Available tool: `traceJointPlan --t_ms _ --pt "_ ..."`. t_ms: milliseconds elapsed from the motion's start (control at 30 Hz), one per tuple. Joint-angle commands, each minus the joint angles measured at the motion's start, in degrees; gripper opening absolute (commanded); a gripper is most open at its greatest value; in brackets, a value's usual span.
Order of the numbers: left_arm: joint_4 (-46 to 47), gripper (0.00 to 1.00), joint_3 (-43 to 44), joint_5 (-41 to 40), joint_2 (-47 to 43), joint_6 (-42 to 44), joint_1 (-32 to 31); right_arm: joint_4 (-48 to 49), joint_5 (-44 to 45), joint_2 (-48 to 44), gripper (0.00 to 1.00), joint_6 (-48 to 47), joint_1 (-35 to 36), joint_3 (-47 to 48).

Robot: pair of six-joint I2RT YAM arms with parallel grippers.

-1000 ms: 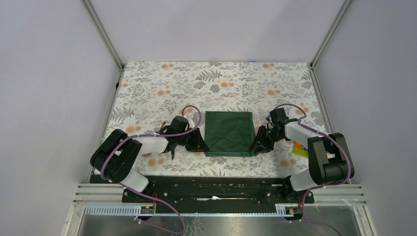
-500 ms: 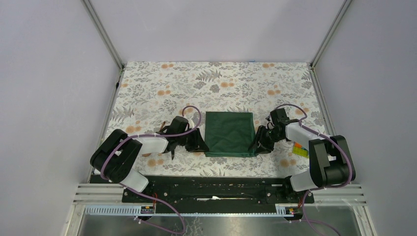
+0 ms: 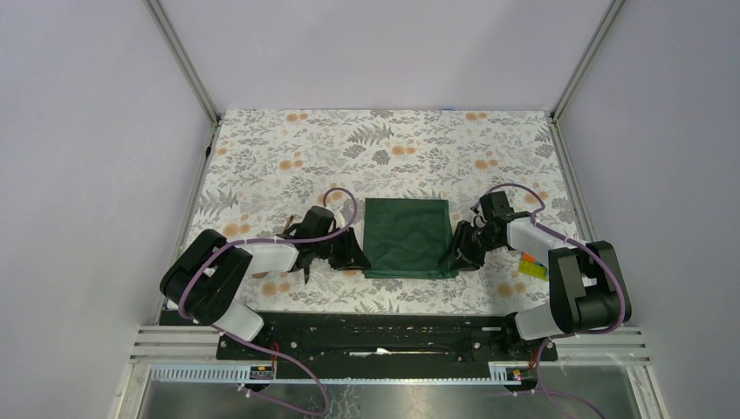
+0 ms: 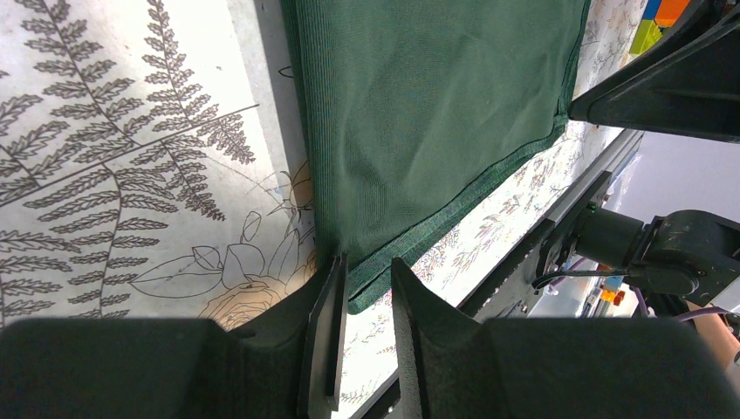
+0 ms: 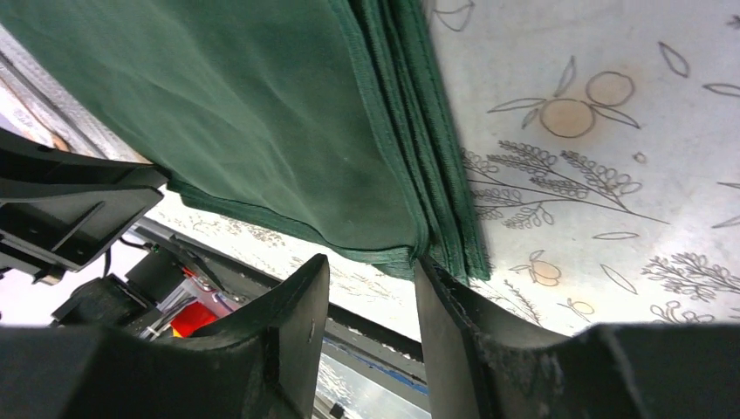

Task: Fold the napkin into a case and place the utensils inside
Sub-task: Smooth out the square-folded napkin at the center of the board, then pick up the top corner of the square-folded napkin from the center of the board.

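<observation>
Napkin [image 3: 407, 237] corners sit inside both pincers. Your left gripper [image 4: 367, 272] has its jaws narrowly parted astride the thin corner at the bottom centre of its frame, not pinching it, while your right gripper [image 5: 371, 266] stands wider apart around the layered corner. Beyond them the folded green square lies flat mid-frame in the top view on the tablecloth [image 3: 288, 157] — probably squared there so you can lift both near corners together for the next fold

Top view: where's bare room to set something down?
Free: the far half of the tablecloth, between the napkin and the back wall. Crowded: the near strip, where the left gripper and right gripper sit at the napkin's near corners, toy blocks beside the right arm.
</observation>
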Motion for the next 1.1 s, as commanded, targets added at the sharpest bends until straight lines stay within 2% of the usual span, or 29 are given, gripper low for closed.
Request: traceJointPlan --t_ms 0,100,300,800,1067 --pt "2.42 0.3 -0.38 -0.45 0.23 -0.25 -0.44 3.11 -4.07 -0.4 0.48 2.37 -0.31 -0.25" --pt "2.44 0.3 -0.2 -0.35 0.37 -0.27 -0.49 3.34 -4.63 -0.3 0.49 2.69 -0.31 -0.07" --pt "2.44 0.3 -0.12 -0.31 0.33 -0.36 -0.63 -1.83 1.23 -2.92 0.52 0.18 -0.31 -0.18" --pt "2.53 0.29 0.07 0.28 0.87 -0.16 -0.64 0.85 -0.6 -3.06 0.52 1.51 -0.31 -3.05" --pt "2.53 0.29 -0.22 0.21 0.17 -0.35 -0.65 3.63 -0.22 -1.7 0.45 2.87 -0.31 -2.94"
